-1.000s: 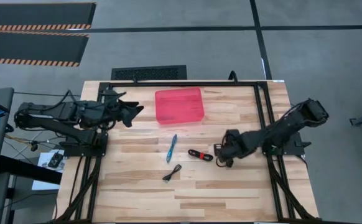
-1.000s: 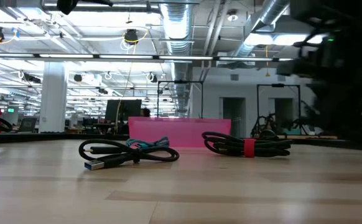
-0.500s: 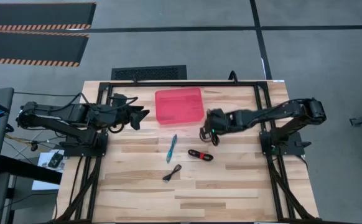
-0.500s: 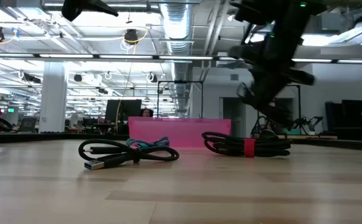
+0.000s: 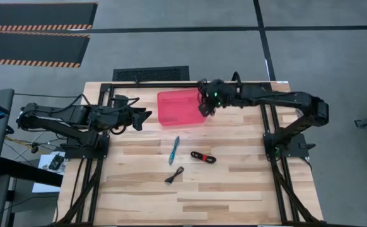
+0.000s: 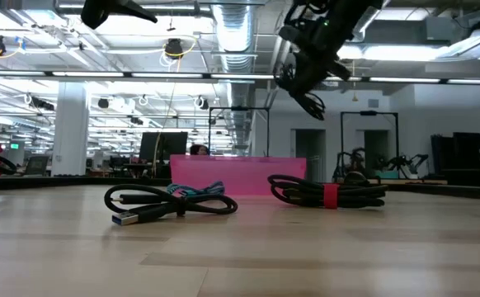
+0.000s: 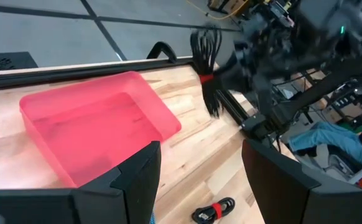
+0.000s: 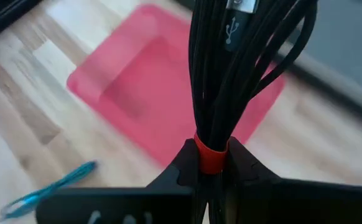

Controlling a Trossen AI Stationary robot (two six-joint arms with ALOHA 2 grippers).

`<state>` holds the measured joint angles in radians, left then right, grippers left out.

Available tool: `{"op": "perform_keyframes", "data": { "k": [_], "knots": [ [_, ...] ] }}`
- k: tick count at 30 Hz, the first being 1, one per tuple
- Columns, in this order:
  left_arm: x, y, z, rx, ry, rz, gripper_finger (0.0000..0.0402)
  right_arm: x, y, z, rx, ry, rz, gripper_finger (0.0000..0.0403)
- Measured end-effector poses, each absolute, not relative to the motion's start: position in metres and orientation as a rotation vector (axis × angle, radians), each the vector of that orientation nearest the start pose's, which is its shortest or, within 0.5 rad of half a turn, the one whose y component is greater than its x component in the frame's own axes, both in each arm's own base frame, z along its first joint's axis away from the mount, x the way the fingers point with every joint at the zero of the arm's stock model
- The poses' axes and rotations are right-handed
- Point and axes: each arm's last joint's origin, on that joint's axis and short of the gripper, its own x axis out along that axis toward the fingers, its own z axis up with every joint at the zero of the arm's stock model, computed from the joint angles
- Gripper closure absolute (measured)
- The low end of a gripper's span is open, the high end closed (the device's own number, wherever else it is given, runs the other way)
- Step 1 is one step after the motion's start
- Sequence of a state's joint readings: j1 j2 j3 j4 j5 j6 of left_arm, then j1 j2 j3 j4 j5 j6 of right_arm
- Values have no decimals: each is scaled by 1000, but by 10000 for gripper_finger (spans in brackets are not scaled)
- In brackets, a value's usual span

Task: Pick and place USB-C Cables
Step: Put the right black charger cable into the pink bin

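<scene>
My right gripper (image 5: 203, 104) hangs above the right edge of the translucent red tray (image 5: 181, 106), shut on a black cable bundle (image 8: 243, 68). That bundle also shows in the low view, as the black cable bundle (image 6: 310, 101). Three more cables lie flat on the wood. They are the light blue one (image 5: 174, 150), the red-and-black one (image 5: 203, 157) and a black one (image 5: 174, 175). My left gripper (image 5: 142, 116) hovers open in the air, left of the tray. My right gripper pinches the black bundle between its two fingers (image 8: 184, 165) at the red tie (image 8: 211, 158) that binds it. The fingers slant down toward the table's left. The loops (image 7: 207, 50) stick out past the fingertips, and the bundle is lifted clear above the tray's right edge.
The tray sits at the middle of the table's far side, inside the black frame rails (image 5: 264, 107). Bare wood lies along the near side (image 5: 234, 195). In the low view the two nearer cables (image 6: 166, 203) (image 6: 327, 194) lie in front of the tray (image 6: 236, 175).
My right gripper has swung from low over the table's right-middle, beside the red-and-black cable, up and toward the far left, to above the tray's right edge. It carried the black bundle lifted with it. The three cables on the table have stayed put.
</scene>
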<state>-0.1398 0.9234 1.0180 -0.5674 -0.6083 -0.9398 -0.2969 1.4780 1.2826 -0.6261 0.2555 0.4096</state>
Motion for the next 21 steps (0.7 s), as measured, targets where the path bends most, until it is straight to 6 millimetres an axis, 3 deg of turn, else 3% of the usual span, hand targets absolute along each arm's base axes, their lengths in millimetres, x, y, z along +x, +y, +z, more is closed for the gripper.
{"op": "perform_keyframes", "data": {
  "k": [6,10,15,21],
  "knots": [
    [181,-9,355,-733,193,624,187,297,-122,328,103,703,-575,369],
    [181,-9,355,-741,196,618,187,305,-137,331,25,738,-562,369],
    [181,-9,355,-745,196,619,187,334,-151,330,-86,767,-514,369],
    [180,-9,354,-737,211,625,187,370,-162,313,-143,858,-356,366]
  ]
}}
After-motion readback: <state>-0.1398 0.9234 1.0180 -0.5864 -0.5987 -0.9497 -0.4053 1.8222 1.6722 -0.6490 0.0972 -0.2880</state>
